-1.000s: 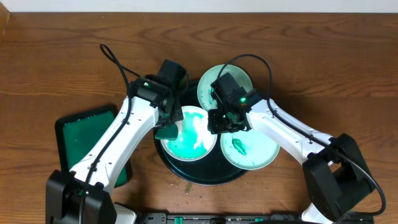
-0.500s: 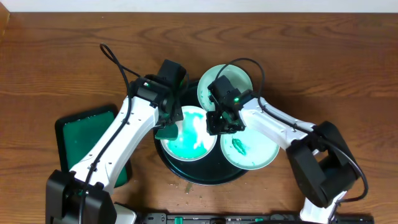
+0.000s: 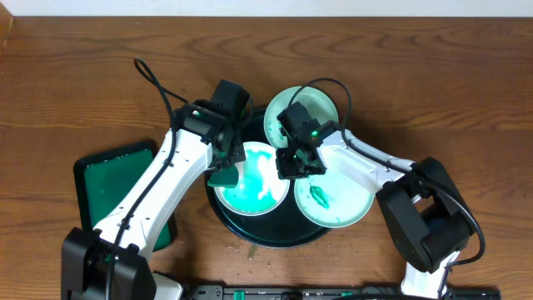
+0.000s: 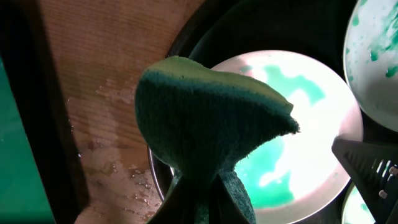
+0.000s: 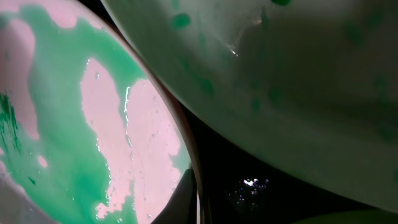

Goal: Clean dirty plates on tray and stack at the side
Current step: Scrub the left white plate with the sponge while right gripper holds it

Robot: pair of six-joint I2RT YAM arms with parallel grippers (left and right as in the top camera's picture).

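The round black tray (image 3: 268, 235) holds three dirty plates. The left plate (image 3: 254, 185) is covered in a wide wet green smear and shows behind the sponge in the left wrist view (image 4: 298, 124). The right plate (image 3: 343, 204) has a small green smear. The back plate (image 3: 301, 110) is speckled green. My left gripper (image 3: 223, 171) is shut on a dark green sponge (image 4: 205, 118), held just above the left plate's left edge. My right gripper (image 3: 291, 162) is shut on the left plate's right rim (image 5: 186, 155), with one finger (image 5: 185, 198) lying on the inside of the rim.
A green rectangular tray (image 3: 112, 187) lies on the wooden table left of the round tray. Small droplets and crumbs (image 3: 250, 250) dot the wood by the tray's front edge. Wet marks (image 4: 118, 168) show on the table beside the tray rim.
My right gripper has closed on the left plate's rim, and its arm has swung slightly leftward. The left arm and sponge have not moved.
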